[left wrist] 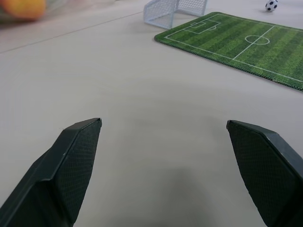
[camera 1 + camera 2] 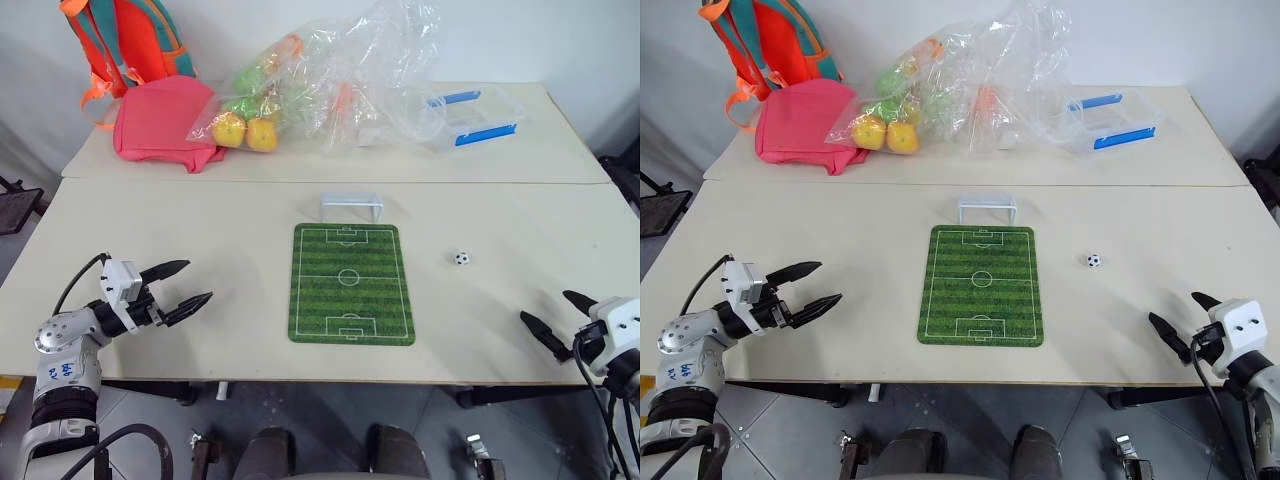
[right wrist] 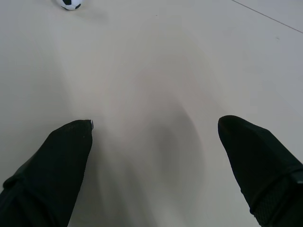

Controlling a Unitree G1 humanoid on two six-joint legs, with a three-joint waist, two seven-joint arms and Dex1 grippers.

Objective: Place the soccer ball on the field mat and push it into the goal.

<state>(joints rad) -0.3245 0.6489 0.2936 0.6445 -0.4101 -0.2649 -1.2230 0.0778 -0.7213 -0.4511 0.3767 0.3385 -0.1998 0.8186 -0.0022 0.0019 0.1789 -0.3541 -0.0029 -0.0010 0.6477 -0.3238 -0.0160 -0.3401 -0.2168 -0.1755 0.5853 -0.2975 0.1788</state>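
The tiny black-and-white soccer ball (image 2: 461, 258) lies on the bare table just right of the green striped field mat (image 2: 352, 283). At the mat's far end stands the small white goal (image 2: 351, 206). My left gripper (image 2: 184, 285) hovers open near the table's front left, well left of the mat, with nothing between its fingers. My right gripper (image 2: 556, 316) is open too, at the front right, nearer than the ball and to its right. The right wrist view catches the soccer ball (image 3: 71, 4) far ahead. The left wrist view shows the goal (image 1: 174, 11), mat (image 1: 241, 42) and ball (image 1: 271, 5).
On the far table lie a pink bag (image 2: 165, 122), an orange backpack (image 2: 125, 42), a clear plastic bag with yellow and green fruit-like balls (image 2: 300, 85) and a clear blue-trimmed box (image 2: 472, 118). A seam (image 2: 330, 181) joins the two tables.
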